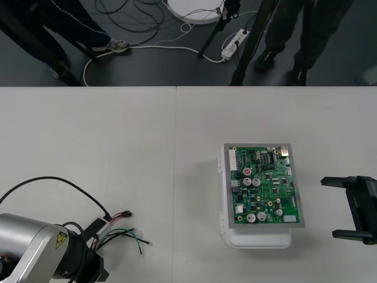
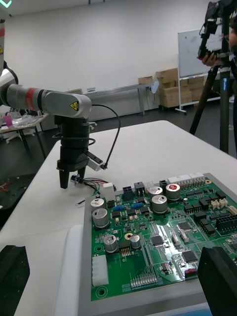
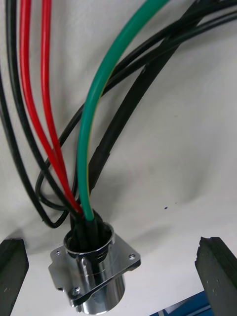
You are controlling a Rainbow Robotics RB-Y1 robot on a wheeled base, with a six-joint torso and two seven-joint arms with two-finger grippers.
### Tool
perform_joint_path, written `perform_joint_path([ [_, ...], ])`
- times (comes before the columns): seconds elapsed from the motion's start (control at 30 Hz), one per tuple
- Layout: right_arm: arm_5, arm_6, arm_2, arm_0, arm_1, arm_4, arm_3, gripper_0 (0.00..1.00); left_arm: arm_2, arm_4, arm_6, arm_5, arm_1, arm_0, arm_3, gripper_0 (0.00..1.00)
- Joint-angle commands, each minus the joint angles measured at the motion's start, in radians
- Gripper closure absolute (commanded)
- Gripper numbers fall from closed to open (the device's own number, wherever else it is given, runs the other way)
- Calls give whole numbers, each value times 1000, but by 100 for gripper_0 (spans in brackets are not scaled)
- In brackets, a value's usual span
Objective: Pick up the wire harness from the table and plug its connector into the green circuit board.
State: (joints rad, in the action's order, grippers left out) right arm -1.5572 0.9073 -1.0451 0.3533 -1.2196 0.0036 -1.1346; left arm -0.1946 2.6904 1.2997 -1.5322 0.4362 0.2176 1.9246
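Pickup is not done yet: left gripper hangs spread over the wire harness, which lies on the table well apart from the green circuit board, its socket between the 2 fingers, not grasped. Right gripper waits released beside the board; lifting and plugging are both left

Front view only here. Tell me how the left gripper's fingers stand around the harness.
Observer: Left wrist view: the left gripper has its fingers far apart, open, with the round metal socket between them, clear of both.
Operator: Report which wires leave that socket.
Observer: Red, green and black wires rise out of it.
Operator: Give me its pose from the side.
Observer: Right wrist view: it points straight down at the wires on the table, beyond the green circuit board.
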Motion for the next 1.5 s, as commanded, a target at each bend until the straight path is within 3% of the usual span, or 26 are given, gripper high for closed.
perform_joint_path([
  [0.03, -14, -68, 162, -59, 8, 76, -13, 0, 30, 6, -34, 9, -40, -23, 4, 0],
  [0.3, -14, -177, 381, -154, 8, 194, -82, 0, 44, 6, -26, 7, -47, -23, 2, 0],
  [1.13, -9, -127, 381, -137, 63, 180, -109, 0, 61, 6, 30, 14, -48, -9, 2, 0],
  [1.17, -7, -128, 381, -137, 63, 182, -108, 0, 61, 6, 30, 14, -48, -7, 2, 14],
  [1.23, -9, -127, 382, -134, 61, 185, -109, 0, 61, 5, 13, 14, -48, -7, 2, 89],
  [1.27, -10, -127, 381, -134, 61, 185, -108, 0, 61, 6, 12, 14, -48, -7, 2, 99],
  [1.5, -10, -123, 381, -129, 61, 205, -100, 0, 57, 6, 10, 14, -48, -11, 2, 100],
])
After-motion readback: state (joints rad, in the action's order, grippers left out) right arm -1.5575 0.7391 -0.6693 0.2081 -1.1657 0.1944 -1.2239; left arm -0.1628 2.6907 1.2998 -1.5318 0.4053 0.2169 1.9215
